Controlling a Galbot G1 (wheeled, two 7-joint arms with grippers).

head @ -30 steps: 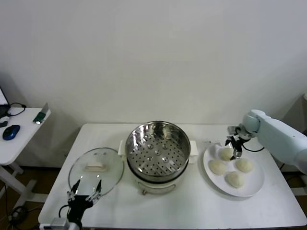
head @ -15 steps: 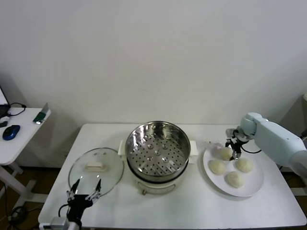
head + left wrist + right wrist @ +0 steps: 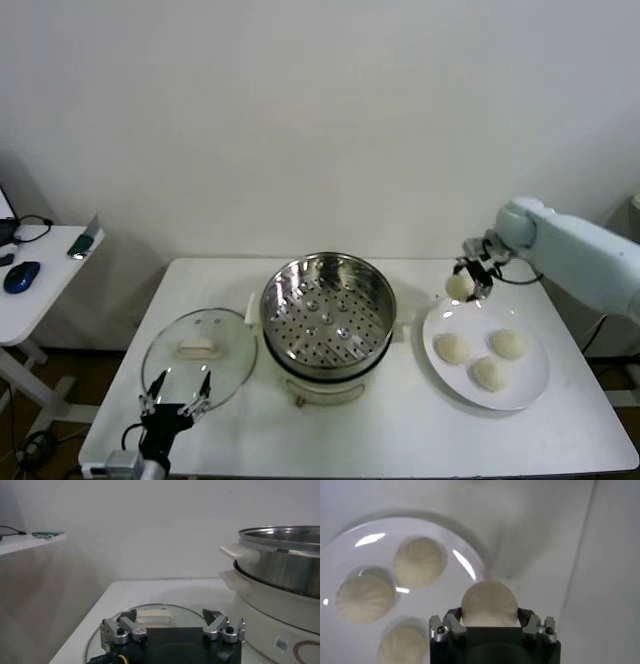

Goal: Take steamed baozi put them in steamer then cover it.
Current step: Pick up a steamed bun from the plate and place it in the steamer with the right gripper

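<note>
Plain white wall [image 3: 320, 120], white table [image 3: 400, 440] against it — smaller side desk [image 3: 35, 275] at left

The white worktop [image 3: 400, 430] carries three things in a row. The cover [image 3: 200, 352] lies flat near the left edge, the steamer [image 3: 328, 312] stands at the middle, and a white plate [image 3: 530, 382] with three baozi [image 3: 452, 348] sits toward the right edge.

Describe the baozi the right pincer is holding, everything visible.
The held baozi is a small, round, smooth cream-white dough bun, unmarked as far as shown. The right pincer is shut on it, fingers on either side, holding it in the air above the white plate's edge nearest the steamer. It touches nothing else; three more buns lie on the plate below.
</note>
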